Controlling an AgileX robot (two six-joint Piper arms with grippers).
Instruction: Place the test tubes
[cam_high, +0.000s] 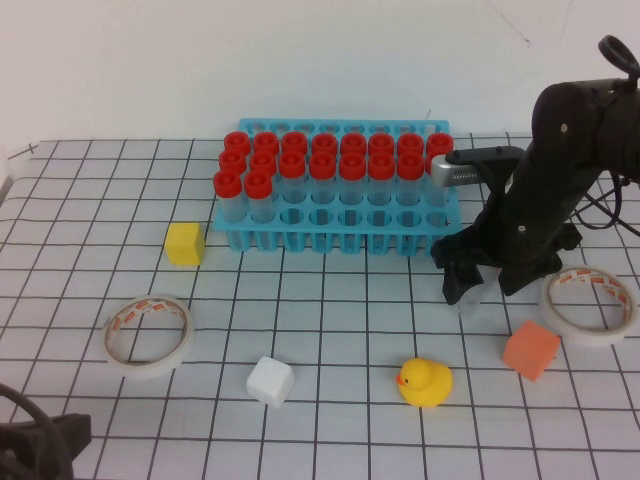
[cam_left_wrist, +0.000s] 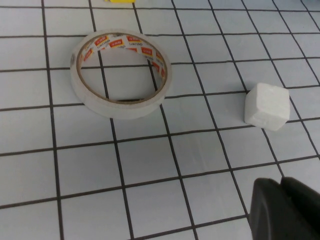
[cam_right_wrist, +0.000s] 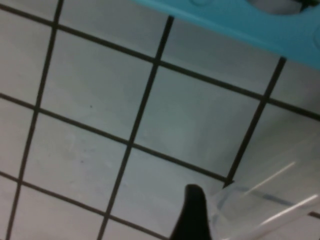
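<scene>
High view shows the right gripper (cam_high: 472, 288) low over the table, just near and right of the blue rack (cam_high: 335, 238), its jaws standing wide with nothing clamped; a clear test tube (cam_high: 470, 302) sits between them on the table, though whether it lies flat or leans I cannot tell; the right wrist view puts one dark fingertip (cam_right_wrist: 192, 212) just beside the tube's glass. The left gripper (cam_high: 40, 440) is parked at the near left corner, closed and empty. The step looks like the grasp; it would go best by centring the jaws across the tube, closing gently, lifting straight, then lowering it upright into an empty near-row hole (cam_high: 322, 214), clear of the red caps (cam_high: 325, 165).
</scene>
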